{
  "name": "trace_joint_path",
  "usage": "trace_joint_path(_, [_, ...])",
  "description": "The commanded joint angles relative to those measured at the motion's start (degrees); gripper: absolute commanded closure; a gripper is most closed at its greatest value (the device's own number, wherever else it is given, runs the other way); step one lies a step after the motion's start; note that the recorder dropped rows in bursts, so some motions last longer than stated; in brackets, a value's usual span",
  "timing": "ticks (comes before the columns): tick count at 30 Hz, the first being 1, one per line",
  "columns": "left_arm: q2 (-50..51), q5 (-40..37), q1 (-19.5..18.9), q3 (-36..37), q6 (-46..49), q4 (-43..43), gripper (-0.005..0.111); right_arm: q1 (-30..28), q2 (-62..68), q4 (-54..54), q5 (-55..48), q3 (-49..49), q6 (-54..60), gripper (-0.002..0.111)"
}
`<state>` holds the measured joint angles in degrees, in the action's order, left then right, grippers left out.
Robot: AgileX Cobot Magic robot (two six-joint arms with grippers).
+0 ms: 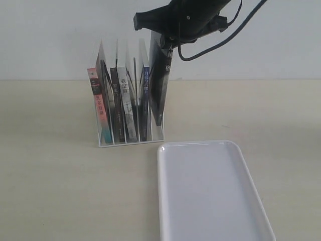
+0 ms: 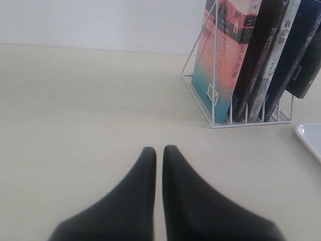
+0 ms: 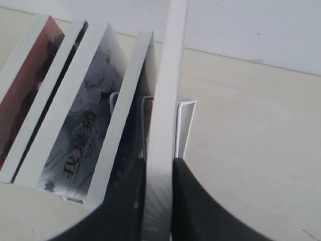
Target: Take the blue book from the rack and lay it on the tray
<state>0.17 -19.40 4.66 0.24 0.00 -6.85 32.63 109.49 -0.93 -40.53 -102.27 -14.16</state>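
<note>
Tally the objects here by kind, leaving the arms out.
Books: 5 (pink-spined book, black-spined book, grey-white book, blue-spined book, dark book held by the right gripper)
Rack: 1
Tray: 1
Total: 7

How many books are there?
5. Four stand in the rack: pink, black, grey, blue-spined. The right gripper holds the fifth, dark, raised at its right end. Thinner ones could be hidden.

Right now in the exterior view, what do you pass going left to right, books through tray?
Pink-and-teal book → black book → white book → blue-spined book → dark book held in the right gripper → tray.
</note>
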Motion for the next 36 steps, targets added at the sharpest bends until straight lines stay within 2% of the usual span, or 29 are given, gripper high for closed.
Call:
trace_joint_path(1, [-0.2, 0.3, -0.1, -0.2, -0.4, 0.3, 0.103, 0.0, -0.1, -0.3, 3.0, -0.2, -1.3, 0.109])
trace_joint_path(6, [-0.2, 0.3, -0.1, -0.2, -0.4, 0.3, 0.103, 1.3, -0.2, -1.2, 2.6, -0.2, -1.8, 0.106])
trace_joint_path(9, [-0.2, 0.3, -0.1, -0.2, -0.4, 0.3, 0.103, 1.3, -0.2, -1.5, 1.5, -0.2, -1.8, 0.085])
trace_joint_path(11, [-0.2, 0.3, -0.1, -0.2, -0.4, 0.3, 0.103, 1.2, -0.2, -1.8, 1.1, -0.2, -1.8, 0.075])
trace_joint_path(19, [-0.2, 0.3, -0.1, -0.2, -0.4, 0.3, 0.103, 1.2, -0.2, -1.8, 0.6, -0.2, -1.8, 0.074])
trace_joint_path(36, [-0.2, 0.3, -0.1, -0.2, -0.4, 0.3, 0.103, 1.2, 2.1, -3.5, -8.6, -0.2, -1.3, 0.074])
